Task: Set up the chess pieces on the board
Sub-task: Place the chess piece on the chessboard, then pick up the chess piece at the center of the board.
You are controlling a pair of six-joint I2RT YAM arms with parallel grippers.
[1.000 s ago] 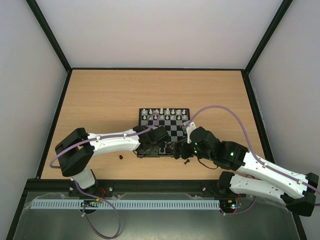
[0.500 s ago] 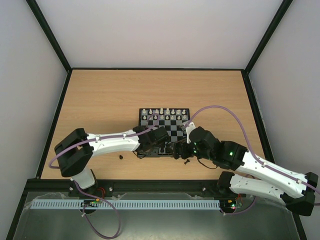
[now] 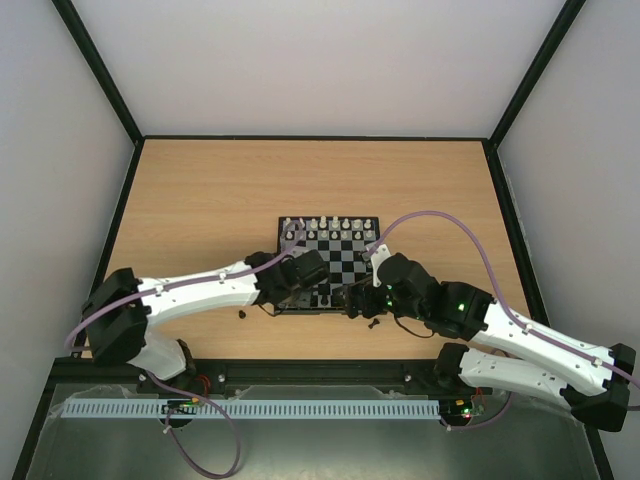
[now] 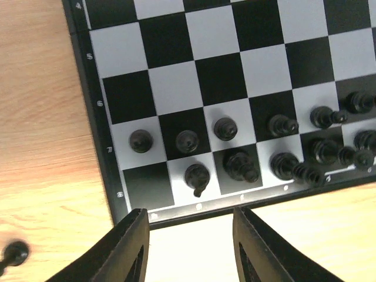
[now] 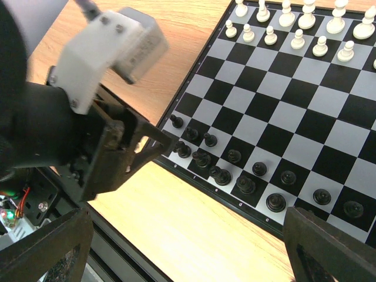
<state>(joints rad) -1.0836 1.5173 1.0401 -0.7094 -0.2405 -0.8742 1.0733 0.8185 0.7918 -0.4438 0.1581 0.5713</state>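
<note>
Pale wooden table [image 3: 200, 200], board [image 3: 340, 258] at centre: our left gripper [image 4: 189, 220] hovers, jaws apart and empty, over the black ranks [image 4: 235, 164]; the right gripper [image 5: 187, 235] gapes empty too. Black's corner square [image 4: 144, 185] looks vacant; next, we judge, fetch the stray black piece [image 4: 14, 254] at the board's 8 o'clock.

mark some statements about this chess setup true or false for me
A black piece lies on the table off the board. True.
The left gripper holds a piece. False: its jaws stand apart, empty.
White pieces line the board's far side. True.
The corner square nearest the left gripper is occupied. False: it is bare.
The right gripper is shut. False: it is wide open.
</note>
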